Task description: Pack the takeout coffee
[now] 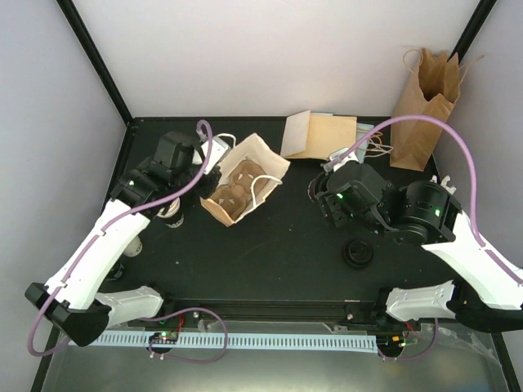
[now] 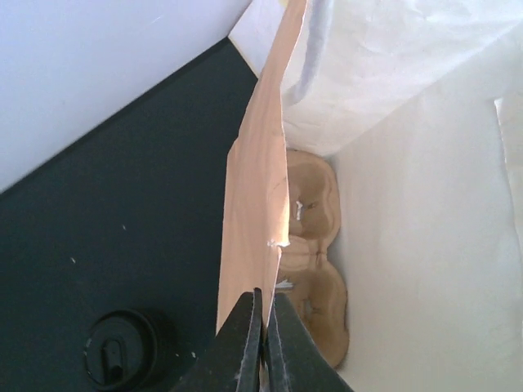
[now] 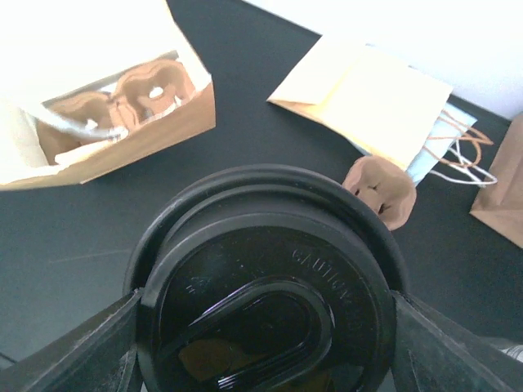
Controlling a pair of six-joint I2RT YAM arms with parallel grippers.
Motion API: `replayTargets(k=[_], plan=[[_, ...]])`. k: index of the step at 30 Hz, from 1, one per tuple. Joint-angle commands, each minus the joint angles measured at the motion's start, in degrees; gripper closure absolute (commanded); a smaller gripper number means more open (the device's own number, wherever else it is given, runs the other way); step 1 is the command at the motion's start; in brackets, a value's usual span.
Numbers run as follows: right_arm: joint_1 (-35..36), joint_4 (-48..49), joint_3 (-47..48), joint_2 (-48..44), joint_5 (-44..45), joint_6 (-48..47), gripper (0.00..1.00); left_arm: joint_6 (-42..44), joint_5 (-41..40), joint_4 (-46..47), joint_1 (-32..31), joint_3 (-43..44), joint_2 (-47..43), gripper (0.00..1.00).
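Black-lidded takeout coffee sits right between my right fingers, which stand wide on either side of it (pressing or not, I cannot tell). I judge it light, with a thin paper wall that crushes and a lid apt to pop, so grip below the rim. My left fingers pinch shut on the bag wall; just beyond them its pulp carrier lies empty.

Plain white walls (black corner posts) enclose a matte black table.

Black table, kraft bags, lidded cups
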Motion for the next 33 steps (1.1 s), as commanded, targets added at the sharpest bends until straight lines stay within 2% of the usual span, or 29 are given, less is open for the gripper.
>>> replayTargets(k=[1, 7, 15, 26, 33], plan=[[-0.29, 1.74, 2.45, 0.03, 5.41, -1.67, 0.24, 8.74, -9.7, 4.95, -5.8, -3.08, -1.94, 0.98], [-0.19, 8.37, 2.65, 0.01, 1.95, -7.18, 0.27, 7.63, -12.38, 8.33, -11.85, -10.34, -5.62, 0.99], [-0.15, 19.12, -3.53, -2.63, -10.64, -11.8, 0.28, 4.34, -9.03, 13.1, -14.89, -15.45, -9.38, 0.98], [0.82, 25.47, -15.59, -6.69, -25.47, -11.8, 0.3, 3.31, -8.47, 13.38, -15.97, -16.12, -9.45, 0.98], [1.85, 25.14, -20.22, -8.1, -32.6, -12.75, 0.32, 2.47, -6.36, 13.69, -17.1, -17.07, -9.82, 0.99]])
